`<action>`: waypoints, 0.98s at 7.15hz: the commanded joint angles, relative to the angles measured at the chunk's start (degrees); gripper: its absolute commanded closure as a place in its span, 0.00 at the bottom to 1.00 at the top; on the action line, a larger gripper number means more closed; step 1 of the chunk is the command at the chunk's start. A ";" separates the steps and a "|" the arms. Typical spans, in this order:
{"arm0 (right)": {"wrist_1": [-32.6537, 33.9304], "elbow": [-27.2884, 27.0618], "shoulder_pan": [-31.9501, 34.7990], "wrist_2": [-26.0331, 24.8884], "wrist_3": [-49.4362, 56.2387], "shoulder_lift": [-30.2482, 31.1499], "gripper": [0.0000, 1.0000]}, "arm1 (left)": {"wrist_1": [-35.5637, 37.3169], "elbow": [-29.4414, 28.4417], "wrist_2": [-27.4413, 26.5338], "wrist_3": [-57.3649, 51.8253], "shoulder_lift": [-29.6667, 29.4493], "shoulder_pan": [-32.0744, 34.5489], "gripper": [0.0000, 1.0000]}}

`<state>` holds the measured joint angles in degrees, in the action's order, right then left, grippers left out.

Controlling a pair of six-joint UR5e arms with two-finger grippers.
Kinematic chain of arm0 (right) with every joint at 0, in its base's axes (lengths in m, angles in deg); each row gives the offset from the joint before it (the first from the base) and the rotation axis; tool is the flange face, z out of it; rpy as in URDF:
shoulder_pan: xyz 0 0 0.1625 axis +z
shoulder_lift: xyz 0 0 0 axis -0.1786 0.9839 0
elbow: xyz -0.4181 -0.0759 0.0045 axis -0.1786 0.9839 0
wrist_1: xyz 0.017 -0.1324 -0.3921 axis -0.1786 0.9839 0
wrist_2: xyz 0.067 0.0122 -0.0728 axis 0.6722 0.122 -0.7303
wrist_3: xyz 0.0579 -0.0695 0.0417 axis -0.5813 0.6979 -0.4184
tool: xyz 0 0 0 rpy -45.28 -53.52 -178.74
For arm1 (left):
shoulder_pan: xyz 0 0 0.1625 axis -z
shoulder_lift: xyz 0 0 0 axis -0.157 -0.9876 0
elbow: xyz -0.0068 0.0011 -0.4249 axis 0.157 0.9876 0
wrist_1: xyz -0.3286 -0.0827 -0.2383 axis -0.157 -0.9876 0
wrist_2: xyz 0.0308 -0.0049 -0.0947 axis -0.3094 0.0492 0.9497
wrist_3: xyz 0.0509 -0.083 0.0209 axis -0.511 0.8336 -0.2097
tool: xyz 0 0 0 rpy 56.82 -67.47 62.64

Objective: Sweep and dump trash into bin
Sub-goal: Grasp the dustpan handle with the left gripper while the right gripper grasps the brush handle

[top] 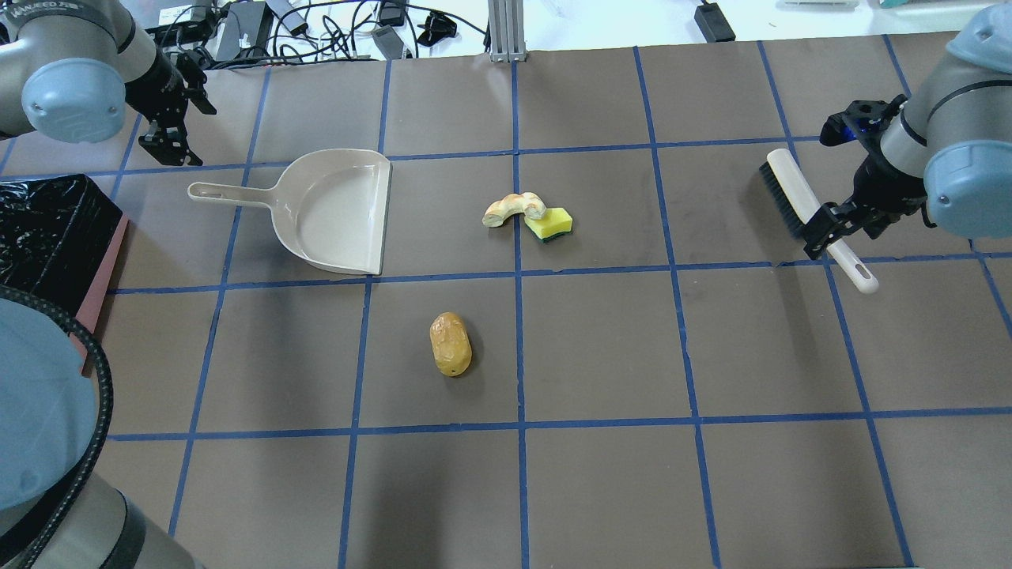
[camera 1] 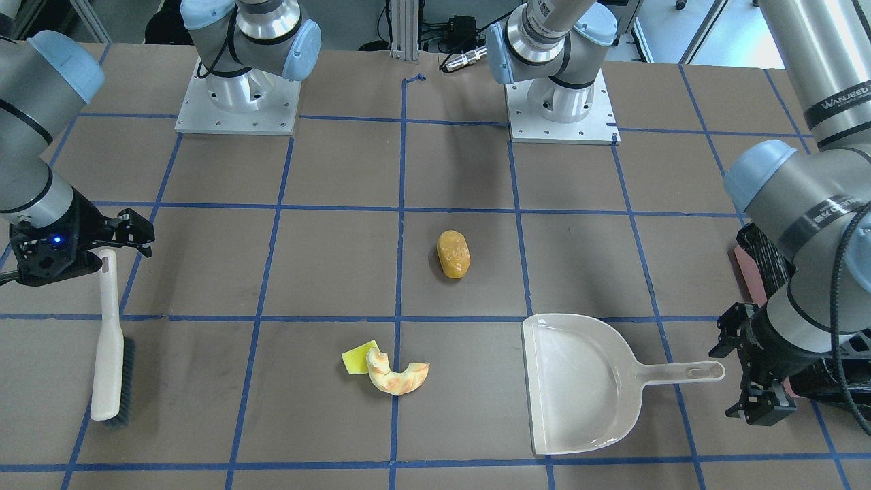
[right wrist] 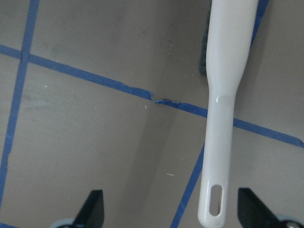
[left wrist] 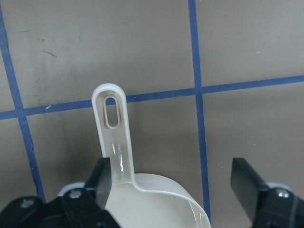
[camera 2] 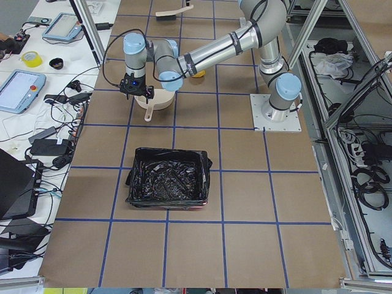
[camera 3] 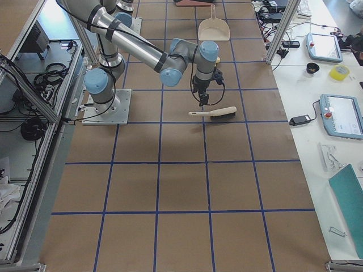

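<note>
Surface: brown, blue-taped grid.
Bin: at the left end, black-lined.
Dustpan: flat, mouth toward the trash.
Brush: lying at the right end.
Left tool: spread wide high above the dustpan handle, gripping nothing.
Right tool: spread wide high above the brush handle, gripping nothing.
Oval: mid-surface, alone.
Ring piece: touching the square, apart from the dustpan.

Lone yellow-orange oval; ring piece touching yellow square; black-lined pink bin at left end
</note>
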<state>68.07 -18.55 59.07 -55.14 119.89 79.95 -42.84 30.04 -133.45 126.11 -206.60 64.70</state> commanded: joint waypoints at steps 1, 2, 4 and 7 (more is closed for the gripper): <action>4.30 -0.83 -0.10 -4.12 3.77 -0.76 0.01 | -0.23 -0.05 -3.65 2.95 -0.86 0.18 0.09; 7.11 -0.75 -0.18 -4.20 4.94 -2.68 0.01 | -0.23 -0.14 -3.75 2.96 -2.43 0.18 0.09; 6.62 -0.83 -0.36 -3.69 -2.22 -3.49 0.00 | -0.66 0.04 -5.24 3.31 -3.68 0.18 0.06; 6.62 -1.09 -0.36 -3.59 -2.61 -4.10 0.00 | -5.24 0.57 -5.59 3.92 -3.75 0.18 0.06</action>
<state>74.69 -19.49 58.71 -58.90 117.57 76.16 -46.61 30.43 -138.69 129.56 -209.83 64.88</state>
